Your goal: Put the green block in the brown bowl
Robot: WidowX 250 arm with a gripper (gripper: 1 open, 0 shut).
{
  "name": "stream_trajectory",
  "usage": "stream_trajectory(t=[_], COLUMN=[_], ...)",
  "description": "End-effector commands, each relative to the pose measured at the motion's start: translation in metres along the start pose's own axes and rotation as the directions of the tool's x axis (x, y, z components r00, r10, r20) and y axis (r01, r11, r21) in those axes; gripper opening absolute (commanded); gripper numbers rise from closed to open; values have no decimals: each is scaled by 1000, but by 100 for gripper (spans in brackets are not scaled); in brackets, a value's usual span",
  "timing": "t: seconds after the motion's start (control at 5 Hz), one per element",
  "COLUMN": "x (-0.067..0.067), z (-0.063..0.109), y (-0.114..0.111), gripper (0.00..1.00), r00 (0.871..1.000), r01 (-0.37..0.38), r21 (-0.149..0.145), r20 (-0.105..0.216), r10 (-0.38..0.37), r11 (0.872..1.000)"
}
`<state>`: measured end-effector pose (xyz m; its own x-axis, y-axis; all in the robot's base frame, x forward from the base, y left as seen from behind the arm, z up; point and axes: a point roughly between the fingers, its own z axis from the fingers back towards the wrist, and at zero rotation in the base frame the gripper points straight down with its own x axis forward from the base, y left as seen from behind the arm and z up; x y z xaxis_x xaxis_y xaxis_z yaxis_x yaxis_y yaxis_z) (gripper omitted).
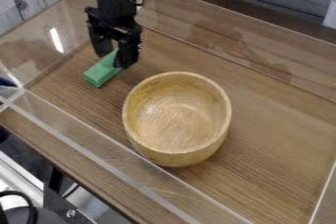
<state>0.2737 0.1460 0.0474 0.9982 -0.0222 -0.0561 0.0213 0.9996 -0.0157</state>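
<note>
The green block (101,71) lies flat on the wooden table, left of the brown bowl (178,117). My gripper (113,54) points straight down over the block's far end, its black fingers open on either side of that end and low near the table. The fingers cover the block's upper end, and nothing is lifted. The bowl sits upright and holds nothing.
Clear acrylic walls (79,147) run along the near and left edges of the table (262,61). A pale plank backdrop stands at the far left.
</note>
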Motion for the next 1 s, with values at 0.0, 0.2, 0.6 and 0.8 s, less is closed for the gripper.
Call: stream_trajectory(t=[0.0,0.2,0.6,0.8], x=[8,8,9,9], z=[21,22,26,19], y=[8,8,7,10], gripper=[100,100,100,100], r00=[998,998,998,998], r01=[-9,-8,-4,-7], r21=[30,30,30,29], r20=[63,65,70,60], r10=[7,6,2,6], r11=[1000,1000,1000,1000])
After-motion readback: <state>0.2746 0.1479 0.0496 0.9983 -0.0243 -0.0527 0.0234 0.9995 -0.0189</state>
